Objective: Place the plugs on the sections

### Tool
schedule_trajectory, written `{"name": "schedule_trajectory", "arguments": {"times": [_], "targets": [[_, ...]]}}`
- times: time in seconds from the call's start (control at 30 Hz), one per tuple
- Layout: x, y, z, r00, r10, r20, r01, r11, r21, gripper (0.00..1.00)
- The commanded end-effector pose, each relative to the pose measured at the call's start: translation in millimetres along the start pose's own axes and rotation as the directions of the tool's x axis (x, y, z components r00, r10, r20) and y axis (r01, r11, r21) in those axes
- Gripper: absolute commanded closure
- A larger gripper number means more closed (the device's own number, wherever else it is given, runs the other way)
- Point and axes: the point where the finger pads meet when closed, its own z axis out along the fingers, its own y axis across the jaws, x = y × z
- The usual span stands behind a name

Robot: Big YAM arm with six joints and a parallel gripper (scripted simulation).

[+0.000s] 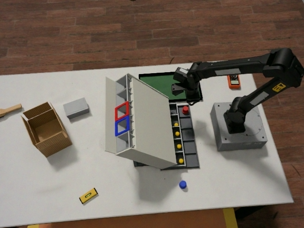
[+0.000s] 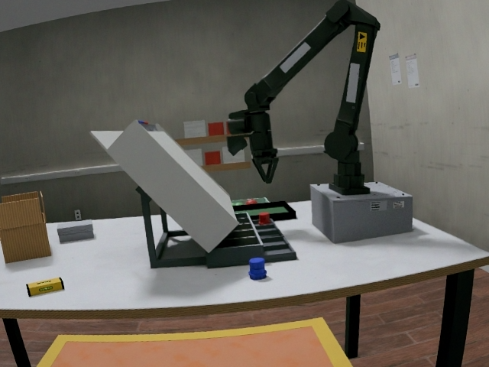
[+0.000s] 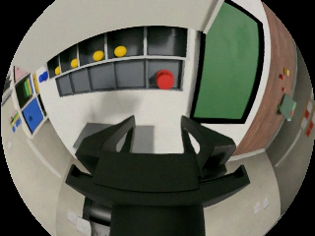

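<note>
The red plug (image 1: 185,109) stands upright on the flat front part of the section at the green-tray end of the row; it also shows in the side view (image 2: 263,217) and the wrist view (image 3: 164,79). My gripper (image 2: 268,178) (image 1: 190,99) is open and empty, raised well above the red plug; from above it shows over the tray edge. The blue plug (image 1: 182,184) stands on the table in front of the rack (image 2: 257,267). Yellow marbles (image 1: 175,124) lie in several section bins. The red-banded funnel (image 1: 121,110) and blue-banded funnel (image 1: 122,128) sit at the top of the covered rack.
A green marble tray (image 1: 166,84) lies beside the rack. The white cover (image 1: 150,127) hides the pipes. A cardboard box (image 1: 45,128), grey block (image 1: 75,107), yellow level (image 1: 88,195) and orange device (image 1: 233,81) lie around. The arm's grey base (image 1: 238,127) stands at right.
</note>
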Motion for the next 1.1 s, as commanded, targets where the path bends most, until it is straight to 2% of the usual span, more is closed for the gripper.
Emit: {"name": "schedule_trajectory", "arguments": {"times": [0.0, 1.07], "targets": [[-18.9, -14.6, -14.3, 1.000, -0.001, 0.027, 0.000, 1.000, 0.017, 0.41], [-19.0, -14.5, -14.5, 1.000, 0.000, -0.003, 0.000, 1.000, -0.003, 0.41]]}}
